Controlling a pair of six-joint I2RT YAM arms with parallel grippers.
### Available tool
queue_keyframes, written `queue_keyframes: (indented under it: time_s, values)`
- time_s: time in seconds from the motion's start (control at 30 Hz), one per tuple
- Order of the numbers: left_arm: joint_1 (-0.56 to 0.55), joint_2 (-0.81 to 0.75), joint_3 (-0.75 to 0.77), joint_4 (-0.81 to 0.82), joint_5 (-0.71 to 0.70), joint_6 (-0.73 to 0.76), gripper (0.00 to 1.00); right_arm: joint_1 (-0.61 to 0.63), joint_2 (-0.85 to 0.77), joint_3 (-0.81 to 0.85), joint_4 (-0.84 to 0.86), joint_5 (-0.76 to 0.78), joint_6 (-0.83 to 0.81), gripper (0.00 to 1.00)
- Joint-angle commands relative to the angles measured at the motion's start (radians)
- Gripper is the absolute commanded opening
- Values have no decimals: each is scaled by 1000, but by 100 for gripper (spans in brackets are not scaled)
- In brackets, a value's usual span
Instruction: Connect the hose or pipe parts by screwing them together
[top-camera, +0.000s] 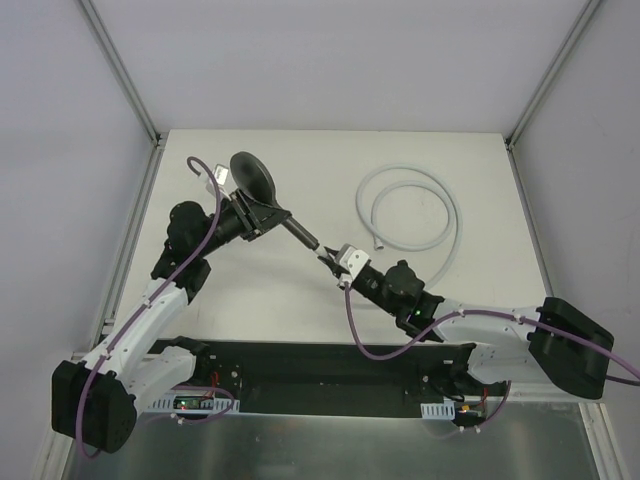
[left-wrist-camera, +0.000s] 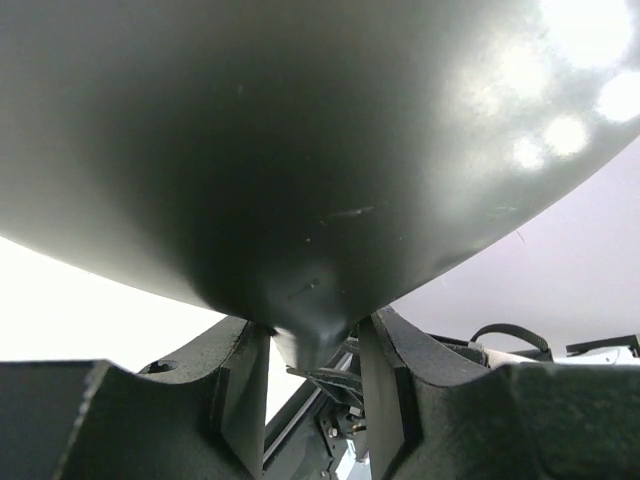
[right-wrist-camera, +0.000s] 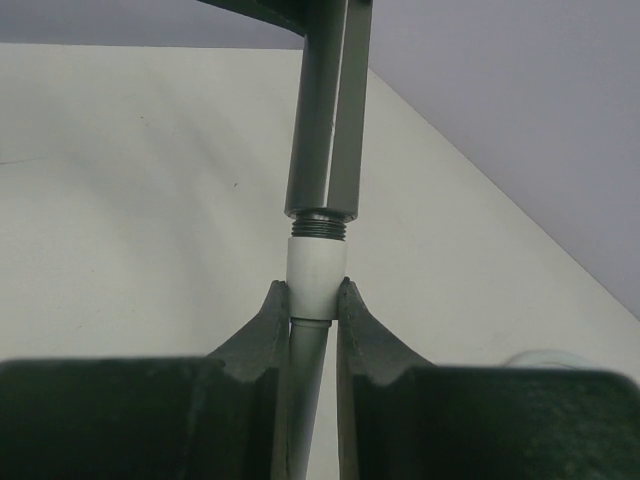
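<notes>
- Grey metal fills your left wrist view: it is the rounded back of the shower head (left-wrist-camera: 300, 150), very close to the lens.
- Your left gripper (left-wrist-camera: 312, 350) is clamped on the neck where that head narrows. Its fingers (left-wrist-camera: 245, 385) press on either side, with no gap showing.
- From above, you see the head held over the far left of the table (top-camera: 250, 300). Its handle (top-camera: 298, 232) slants down toward the near right, pointing at your other arm.
- Your right gripper (right-wrist-camera: 312, 295) is closed on the white fitting (right-wrist-camera: 317, 265) at one end of the hose (top-camera: 440, 200). The jaws pinch the lower part of the fitting, and the hose itself runs back between them.
- The fitting stands in line with the handle, end to end, and touches its tip.
- A short band of thread (right-wrist-camera: 317, 226) shows between the handle's hexagonal end and the top of the fitting.
- The two arms meet near the middle of the table, and the joint hangs above the surface between them.
- The rest of the hose lies in a loose coil on the far right of the table, well apart from both grippers.
- Its other end (top-camera: 378, 243) rests on the table at the near side of that coil, touching nothing else.
- You cannot trace the stretch of hose from the coil to your right gripper, since the arm covers it.
</notes>
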Motion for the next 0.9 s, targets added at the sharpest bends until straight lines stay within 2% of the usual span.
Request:
queue_keyframes:
  time_s: [0.0,0.3,0.6,0.8,0.83,0.87]
  values:
    - [-52,-3,-7,83,342,-18,0,-19,-42,45,236,-119,87,1]
    - [-52,-5,-65,281,368,-27,0,-125,-34,-10,385,-266,292,1]
    - [-52,76,-90,500,446,-98,0,-215,-24,-25,417,-412,447,1]
    - [-53,76,-122,592,455,-36,0,-266,2,-12,437,-495,568,1]
    - [-53,78,-130,649,457,-38,0,-272,8,-12,449,-516,587,1]
    - [-53,84,-136,674,461,-43,0,-292,18,-13,478,-530,651,1]
